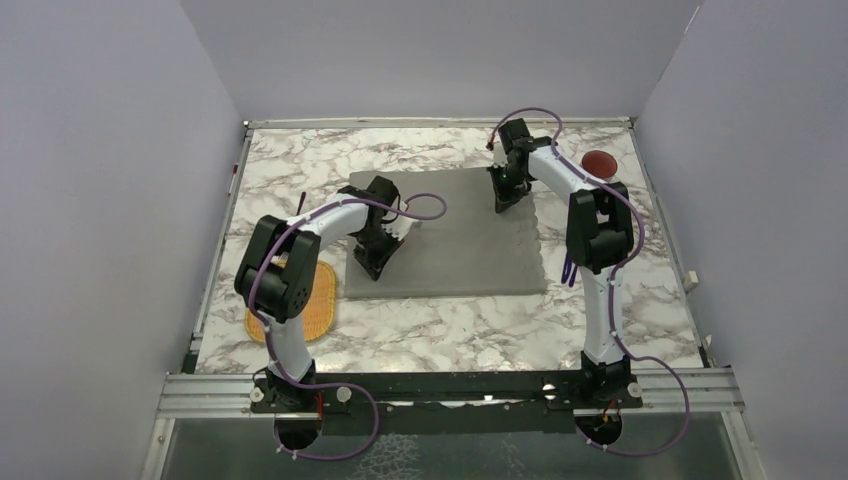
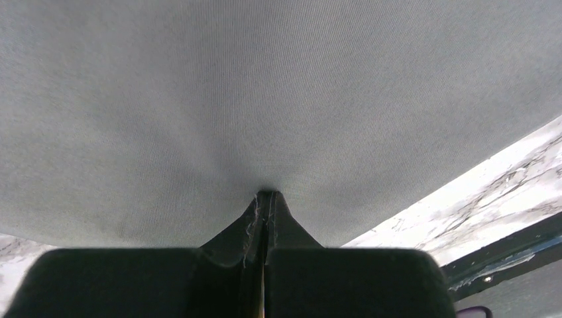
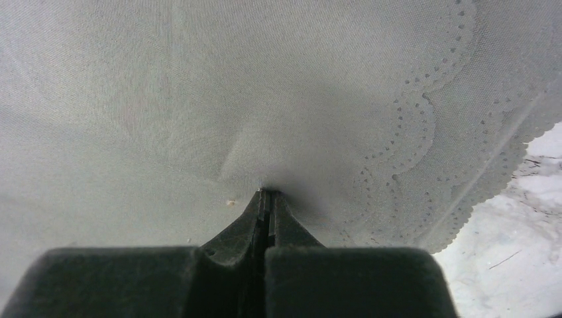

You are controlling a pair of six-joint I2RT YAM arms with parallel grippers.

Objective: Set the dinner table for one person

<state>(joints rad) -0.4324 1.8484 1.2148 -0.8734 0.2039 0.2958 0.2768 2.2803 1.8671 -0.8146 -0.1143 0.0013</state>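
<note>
- Pincers closed: left gripper (image 2: pixel 267 199) and right gripper (image 3: pixel 267 196) each press on the placemat (image 1: pixel 470 255).
- We judge pressing on it lets us smooth it flat on the dinner table (image 1: pixel 300 160).

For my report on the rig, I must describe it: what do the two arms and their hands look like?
Both the left arm and right arm have white links between bulky black joints. A thin purple cable runs along each. The left hand and right hand are matte black, with two fingers tapering to narrow tips.
</note>
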